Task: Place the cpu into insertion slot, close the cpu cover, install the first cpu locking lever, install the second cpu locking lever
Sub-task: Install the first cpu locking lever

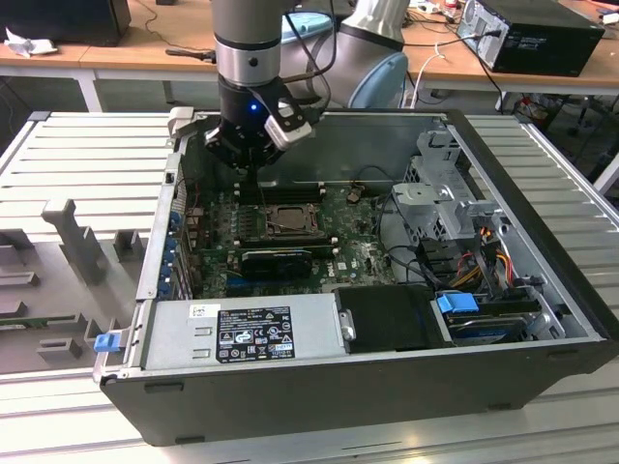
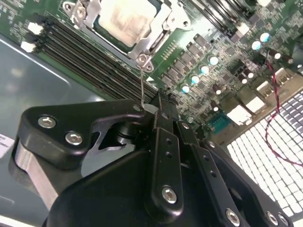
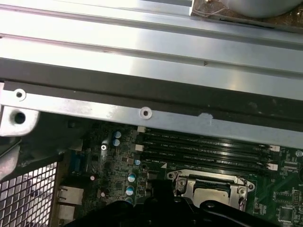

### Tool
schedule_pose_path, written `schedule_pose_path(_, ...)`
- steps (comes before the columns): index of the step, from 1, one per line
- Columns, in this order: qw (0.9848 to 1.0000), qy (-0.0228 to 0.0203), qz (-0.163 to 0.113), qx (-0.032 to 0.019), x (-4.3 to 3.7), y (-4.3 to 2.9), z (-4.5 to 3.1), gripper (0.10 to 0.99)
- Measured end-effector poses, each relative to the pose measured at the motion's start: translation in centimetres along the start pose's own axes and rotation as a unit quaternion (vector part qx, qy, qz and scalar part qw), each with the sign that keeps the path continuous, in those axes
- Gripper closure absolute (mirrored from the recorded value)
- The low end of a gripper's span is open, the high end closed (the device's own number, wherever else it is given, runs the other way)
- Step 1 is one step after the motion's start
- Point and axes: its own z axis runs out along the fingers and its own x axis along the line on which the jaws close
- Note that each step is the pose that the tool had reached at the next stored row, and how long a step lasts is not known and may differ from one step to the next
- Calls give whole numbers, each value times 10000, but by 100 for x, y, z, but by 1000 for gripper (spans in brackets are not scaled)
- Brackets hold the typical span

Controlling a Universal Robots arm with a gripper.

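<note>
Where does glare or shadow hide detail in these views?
Second wrist view: glare whitens the cpu face. First wrist view: the ribbed table blows out bright, the motherboard sits dim. Exterior view: even light, the case interior shaded.

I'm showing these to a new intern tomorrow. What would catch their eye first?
Most likely the open computer case lying on its side, with the robot arm reaching into it. Its gripper hangs low over the green motherboard. In the second wrist view the pale cpu sits framed by the cpu cover, and a thin wire lever runs toward the gripper.
</note>
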Motion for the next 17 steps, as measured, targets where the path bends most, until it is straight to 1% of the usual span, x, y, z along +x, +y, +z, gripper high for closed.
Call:
schedule_pose_path(1, 10000, -1, 0, -1, -9, -2, 4, 980)
schedule_pose_path(5, 10000, 0, 5, 0, -86, -14, 22, 980)
schedule_pose_path(6, 10000, -1, 8, -1, -152, -24, 37, 980)
schedule_pose_path(7, 10000, -1, 8, 0, -184, -28, 44, 980)
schedule_pose_path(12, 10000, -1, 9, -1, -284, -43, 66, 980)
schedule_pose_path(13, 10000, -2, 10, -10, -302, -46, 68, 980)
schedule_pose_path(14, 10000, -9, 16, -58, -314, -49, 71, 980)
schedule_pose_path(15, 9999, -18, 35, -122, -322, -49, 76, 980)
schedule_pose_path(16, 9998, -26, 65, -166, -323, -49, 79, 980)
schedule_pose_path(17, 9997, -37, 120, -220, -323, -50, 83, 980)
